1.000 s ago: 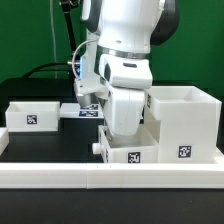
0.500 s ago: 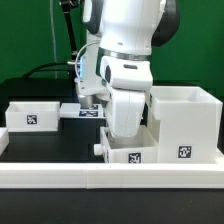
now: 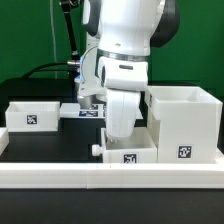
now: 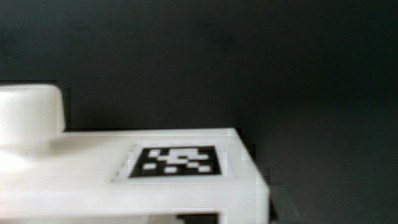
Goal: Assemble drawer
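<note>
The tall housing box (image 3: 184, 124) stands at the exterior view's right, open at the top, with a tag on its front. One shallow tray (image 3: 34, 113) rests at the exterior view's left. The second small tray (image 3: 129, 152) sits under my hand, just left of the box. My gripper (image 3: 121, 138) reaches down into this tray, with the fingertips hidden by the hand and the tray wall. In the wrist view the tray (image 4: 107, 190) fills the near field, with its tag (image 4: 178, 162) close up. The jaws appear shut on the tray.
The long low white rail (image 3: 100, 178) runs along the front of the black table. The marker board (image 3: 88, 112) lies behind my arm, between the left tray and the box. Cables hang at the back left.
My hand has hardly shifted, and the small tray is still just left of the housing box.
</note>
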Robot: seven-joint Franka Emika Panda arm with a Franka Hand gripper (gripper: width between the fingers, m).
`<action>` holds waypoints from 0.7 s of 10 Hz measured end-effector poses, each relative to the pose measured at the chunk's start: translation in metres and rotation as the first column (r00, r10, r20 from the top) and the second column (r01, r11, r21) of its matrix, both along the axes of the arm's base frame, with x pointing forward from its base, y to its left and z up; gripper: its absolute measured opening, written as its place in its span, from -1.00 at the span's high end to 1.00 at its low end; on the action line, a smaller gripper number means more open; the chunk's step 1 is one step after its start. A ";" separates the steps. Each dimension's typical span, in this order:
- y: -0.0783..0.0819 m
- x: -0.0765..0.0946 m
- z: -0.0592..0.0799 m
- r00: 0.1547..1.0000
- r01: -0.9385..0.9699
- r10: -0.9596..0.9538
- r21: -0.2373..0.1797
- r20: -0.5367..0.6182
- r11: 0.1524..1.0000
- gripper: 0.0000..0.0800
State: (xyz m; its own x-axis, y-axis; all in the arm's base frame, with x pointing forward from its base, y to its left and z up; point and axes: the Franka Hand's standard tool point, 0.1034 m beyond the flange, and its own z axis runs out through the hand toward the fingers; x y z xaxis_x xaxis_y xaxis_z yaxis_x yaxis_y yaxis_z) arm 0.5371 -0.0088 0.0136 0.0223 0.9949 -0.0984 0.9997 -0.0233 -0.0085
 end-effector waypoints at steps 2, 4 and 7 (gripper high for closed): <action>0.000 0.000 0.000 1.000 0.001 -0.001 -0.002 0.000 1.000 0.89; 0.000 0.000 0.000 1.000 0.001 -0.001 -0.002 0.000 1.000 0.89; -0.001 0.000 0.000 0.997 -0.072 0.072 -0.027 0.021 0.997 0.89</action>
